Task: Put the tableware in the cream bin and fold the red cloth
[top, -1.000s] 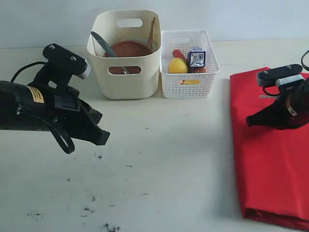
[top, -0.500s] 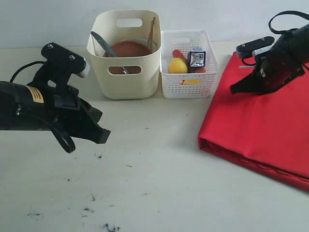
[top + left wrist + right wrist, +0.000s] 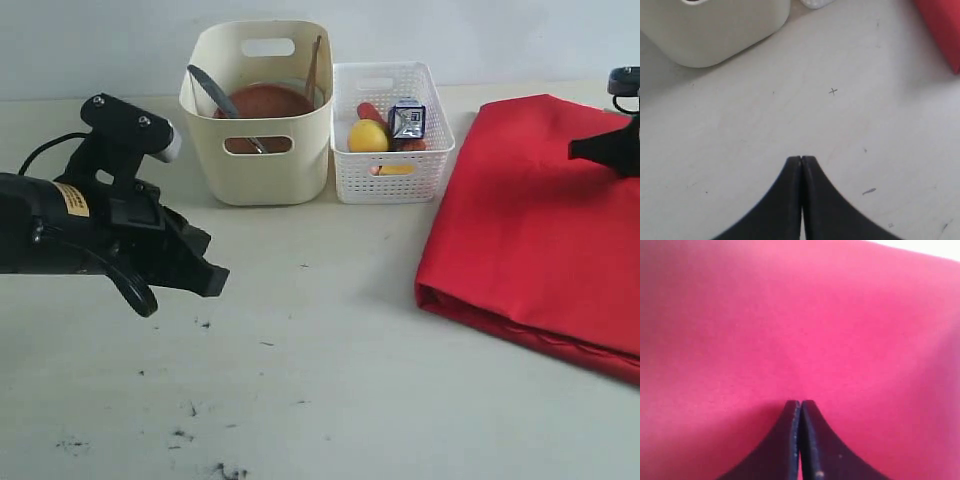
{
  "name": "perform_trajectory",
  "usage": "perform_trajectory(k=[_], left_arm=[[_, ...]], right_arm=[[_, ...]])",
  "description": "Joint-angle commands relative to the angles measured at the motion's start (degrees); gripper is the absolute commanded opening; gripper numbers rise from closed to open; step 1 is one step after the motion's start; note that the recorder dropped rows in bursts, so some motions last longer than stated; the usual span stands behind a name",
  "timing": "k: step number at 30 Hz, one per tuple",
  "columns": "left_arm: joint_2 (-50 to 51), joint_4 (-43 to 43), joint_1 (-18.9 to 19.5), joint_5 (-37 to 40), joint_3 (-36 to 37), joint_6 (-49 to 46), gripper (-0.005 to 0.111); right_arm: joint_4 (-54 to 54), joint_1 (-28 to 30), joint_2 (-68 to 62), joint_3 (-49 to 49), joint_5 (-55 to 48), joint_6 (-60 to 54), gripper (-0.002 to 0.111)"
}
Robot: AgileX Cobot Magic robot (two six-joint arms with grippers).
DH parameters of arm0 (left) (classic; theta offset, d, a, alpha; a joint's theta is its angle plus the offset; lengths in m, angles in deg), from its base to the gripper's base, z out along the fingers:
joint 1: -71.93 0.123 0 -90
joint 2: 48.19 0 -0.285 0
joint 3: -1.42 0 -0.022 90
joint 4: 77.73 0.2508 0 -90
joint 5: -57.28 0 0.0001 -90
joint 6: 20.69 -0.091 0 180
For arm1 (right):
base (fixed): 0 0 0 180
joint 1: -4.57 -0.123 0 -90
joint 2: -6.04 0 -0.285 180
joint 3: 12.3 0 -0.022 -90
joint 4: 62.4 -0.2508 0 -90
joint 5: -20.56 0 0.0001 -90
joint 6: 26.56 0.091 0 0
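A pale, scuffed tabletop [image 3: 330, 350] held two containers side by side at the back. The cream bin [image 3: 255, 170], a tall smooth tub with oval handle cutouts, already contained tableware: a round reddish-brown plate [image 3: 268, 101] lay inside, a dark spoon [image 3: 208, 88] leaned against the bin's left wall, and wooden chopsticks [image 3: 314, 68] stood propped in its right rear corner. Touching the bin's right side was a smaller white perforated basket [image 3: 420, 165] holding a lemon [image 3: 368, 136], a small blue-white milk carton [image 3: 407, 118] whose print was too small to read, and a red sausage [image 3: 368, 109], with something yellow showing through the basket's front handle slot. Well right of the bin, beyond the basket, the red cloth [image 3: 530, 230] lay flat on the table, folded over so that a doubled edge faced the near left. The left gripper [image 3: 215, 281] hung in front of the bin and to its left, above bare table, its black jaws pressed together and holding nothing. A yellow sticker [image 3: 72, 197] on the left arm carried dark lettering that could not be read. The right gripper [image 3: 576, 150] was far right of the bin, over the rear part of the cloth, its jaws likewise closed tip to tip; whether the tips touched the fabric could not be told.
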Motion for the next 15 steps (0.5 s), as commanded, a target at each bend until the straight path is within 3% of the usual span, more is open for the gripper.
perform_trajectory(k=[1, 7, 15], left_arm=[[-0.3, -0.9, 0.0, -0.9, 0.2, 0.4, 0.0], [-0.3, -0.9, 0.0, -1.7, 0.2, 0.1, 0.0], [-0.2, -0.7, 0.0, -1.7, 0.2, 0.1, 0.0]], right_arm=[[-0.9, -3.4, -4.9, -5.7, 1.9, -4.0, 0.0], [-0.9, -9.7, -5.7, -11.7, -1.2, -11.8, 0.0], [-1.9, -9.2, 2.4, -13.2, -16.2, -9.0, 0.0]])
